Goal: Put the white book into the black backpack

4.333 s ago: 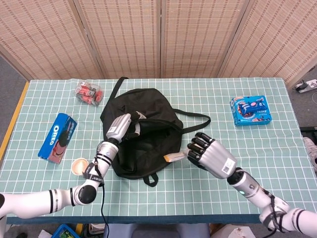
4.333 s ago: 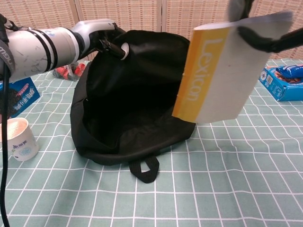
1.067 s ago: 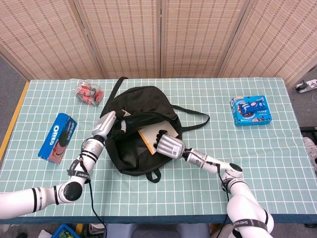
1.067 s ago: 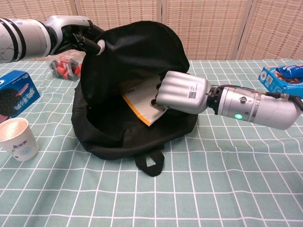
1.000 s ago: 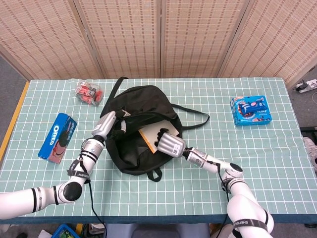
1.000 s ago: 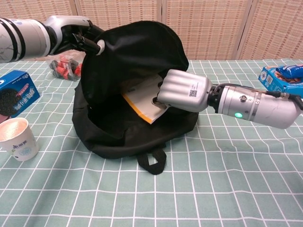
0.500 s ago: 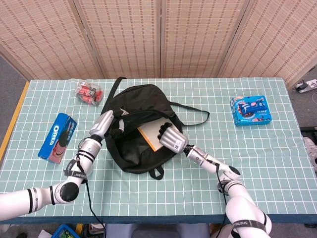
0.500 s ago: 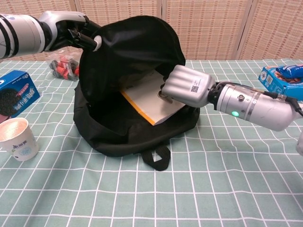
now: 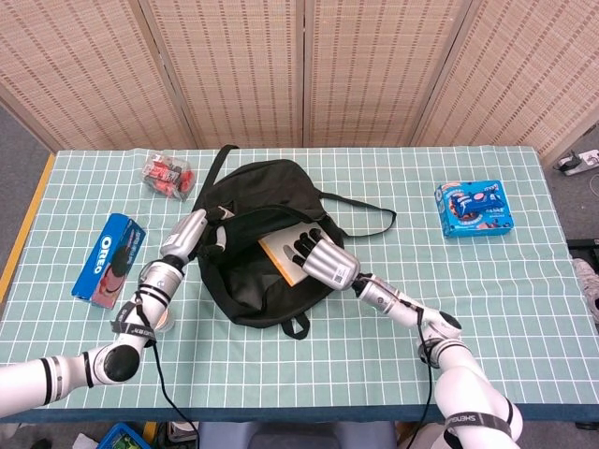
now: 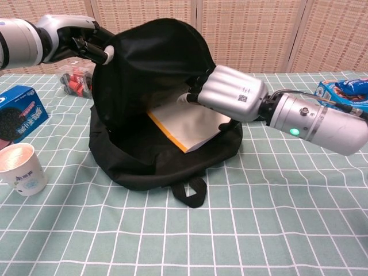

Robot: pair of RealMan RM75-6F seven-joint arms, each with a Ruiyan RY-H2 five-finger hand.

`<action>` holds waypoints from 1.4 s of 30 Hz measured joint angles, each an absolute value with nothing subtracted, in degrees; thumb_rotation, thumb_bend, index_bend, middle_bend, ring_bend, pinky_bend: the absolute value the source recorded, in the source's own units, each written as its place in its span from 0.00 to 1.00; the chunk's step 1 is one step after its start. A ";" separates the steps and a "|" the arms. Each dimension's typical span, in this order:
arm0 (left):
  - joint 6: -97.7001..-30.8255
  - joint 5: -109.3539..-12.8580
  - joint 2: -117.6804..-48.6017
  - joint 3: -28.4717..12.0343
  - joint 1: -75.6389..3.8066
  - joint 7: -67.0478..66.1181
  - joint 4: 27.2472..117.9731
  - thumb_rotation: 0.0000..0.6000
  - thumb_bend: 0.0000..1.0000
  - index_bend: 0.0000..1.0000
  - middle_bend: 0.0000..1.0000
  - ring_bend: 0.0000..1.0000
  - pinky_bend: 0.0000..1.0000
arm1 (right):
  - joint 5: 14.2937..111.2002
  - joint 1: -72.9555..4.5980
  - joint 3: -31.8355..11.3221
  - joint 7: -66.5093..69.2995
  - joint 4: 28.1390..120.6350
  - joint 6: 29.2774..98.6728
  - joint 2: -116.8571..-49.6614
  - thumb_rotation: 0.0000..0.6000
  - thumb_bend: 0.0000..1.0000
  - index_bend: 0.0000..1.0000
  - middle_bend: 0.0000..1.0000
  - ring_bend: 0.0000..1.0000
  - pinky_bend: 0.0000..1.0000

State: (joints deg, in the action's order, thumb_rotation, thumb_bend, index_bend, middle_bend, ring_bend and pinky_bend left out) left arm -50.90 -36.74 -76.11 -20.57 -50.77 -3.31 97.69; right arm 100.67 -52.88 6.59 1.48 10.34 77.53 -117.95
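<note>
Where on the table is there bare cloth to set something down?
Free: the wide stretch between the black backpack and the blue snack box, and the front strip below the bag. Crowded: the left side, with the Oreo box, cup, red packet and left robot hand.

Your landmark is the black fabric backpack (image 9: 267, 243), lying with its mouth gaping toward you. That mouth is crowded: the white book with the orange spine (image 10: 190, 126) lies across the inside, and your right hand (image 10: 230, 92) sits at its right rim, fingers apart above the book. Your left hand (image 10: 77, 37) grips the upper left edge of the opening, blocking that side. Left of the backpack stand a white paper cup (image 10: 22, 169) and a blue Oreo box (image 9: 109, 259). Behind it to the left lies a clear pack of red items (image 9: 168, 176). The checked green tablecloth (image 10: 276, 230) in front of the backpack is bare, and to its right it stays open as far as the blue snack box (image 9: 474, 208).
</note>
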 measured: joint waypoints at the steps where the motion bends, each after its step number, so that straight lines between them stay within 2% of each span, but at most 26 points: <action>1: -50.75 -36.97 -75.94 -20.37 -50.70 -3.35 97.82 1.00 0.66 0.51 0.31 0.27 0.25 | 100.81 -52.54 6.72 2.07 10.80 78.87 -117.33 1.00 0.00 0.22 0.36 0.30 0.38; 2: -50.55 -37.23 -75.73 -20.16 -50.64 -3.41 97.99 1.00 0.59 0.47 0.30 0.26 0.25 | 100.99 -52.01 6.90 2.76 11.45 80.74 -116.40 1.00 0.00 0.22 0.36 0.30 0.38; 4: -50.11 -37.81 -75.17 -19.66 -50.54 -3.66 98.59 1.00 0.37 0.32 0.27 0.23 0.25 | 101.28 -51.15 7.15 3.61 12.52 83.66 -114.79 1.00 0.00 0.22 0.36 0.30 0.38; 6: -50.02 -38.56 -74.73 -19.27 -50.43 -3.93 99.29 1.00 0.26 0.22 0.25 0.22 0.23 | 101.55 -49.98 7.37 4.33 14.03 87.04 -112.48 1.00 0.00 0.22 0.36 0.30 0.39; 8: -50.21 -39.40 -74.47 -19.01 -50.26 -4.05 99.87 0.99 0.22 0.17 0.24 0.20 0.21 | 101.73 -48.68 7.51 4.82 16.07 90.15 -109.79 1.00 0.00 0.22 0.36 0.30 0.39; 9: -50.44 -40.05 -74.35 -18.85 -50.11 -4.09 100.27 0.94 0.21 0.14 0.23 0.20 0.19 | 101.81 -48.10 7.57 4.90 17.06 91.35 -108.55 1.00 0.00 0.22 0.36 0.30 0.39; 11: -50.79 -41.11 -74.09 -18.67 -49.81 -4.01 101.05 0.76 0.18 0.12 0.22 0.18 0.18 | 102.01 -46.80 7.70 4.82 19.63 93.90 -105.55 1.00 0.00 0.22 0.36 0.30 0.39; 13: -51.08 -42.39 -73.56 -18.53 -49.34 -3.65 102.25 0.64 0.18 0.11 0.21 0.18 0.18 | 102.17 -45.76 7.79 4.38 22.23 95.75 -102.90 1.00 0.02 0.24 0.37 0.30 0.39; 17: -51.41 -45.32 -71.73 -18.14 -47.96 -2.52 104.79 0.59 0.17 0.10 0.20 0.17 0.17 | 102.19 -43.27 7.88 2.68 30.03 97.78 -96.98 1.00 0.03 0.26 0.38 0.30 0.39; 18: -51.48 -46.27 -70.93 -18.01 -47.35 -1.91 105.65 0.59 0.17 0.10 0.20 0.16 0.16 | 102.15 -42.70 7.90 2.10 32.00 98.02 -95.95 1.00 0.03 0.26 0.38 0.30 0.39; 19: -51.50 -46.95 -70.29 -17.89 -46.89 -1.42 106.25 0.63 0.17 0.10 0.19 0.16 0.16 | 102.10 -42.11 7.93 1.43 34.02 98.22 -94.87 1.00 0.03 0.26 0.38 0.30 0.39; 21: -51.40 -48.40 -68.73 -17.48 -45.86 -0.51 107.42 0.82 0.17 0.11 0.19 0.16 0.16 | 102.02 -40.66 8.06 -0.34 38.95 98.57 -91.71 1.00 0.03 0.27 0.38 0.30 0.39; 22: -51.37 -49.02 -68.05 -17.28 -45.39 -0.12 107.86 0.95 0.17 0.11 0.19 0.16 0.16 | 101.99 -40.01 8.13 -1.13 41.09 98.70 -90.25 1.00 0.04 0.28 0.38 0.30 0.39; 23: -51.43 -49.69 -67.45 -17.08 -44.90 0.21 108.19 0.99 0.17 0.12 0.19 0.16 0.16 | 101.96 -39.17 8.27 -2.08 43.93 98.77 -88.31 1.00 0.06 0.29 0.38 0.30 0.39; 29: -54.63 -55.11 -65.20 -14.40 -41.39 -0.12 108.84 1.00 0.17 0.16 0.19 0.16 0.16 | 101.12 -35.05 9.04 -5.44 58.21 97.91 -79.88 1.00 0.25 0.35 0.41 0.32 0.40; 37: -65.27 -64.92 -63.83 -8.86 -34.03 -3.83 106.30 1.00 0.21 0.22 0.19 0.16 0.16 | 96.98 -26.96 9.39 -7.08 72.52 96.90 -70.12 1.00 0.33 0.47 0.48 0.39 0.47; 42: -71.75 -70.14 -63.46 -5.24 -28.58 -5.76 103.58 1.00 0.21 0.23 0.19 0.16 0.16 | 94.60 -22.29 9.58 -5.53 75.91 96.18 -66.49 1.00 0.37 0.48 0.47 0.39 0.48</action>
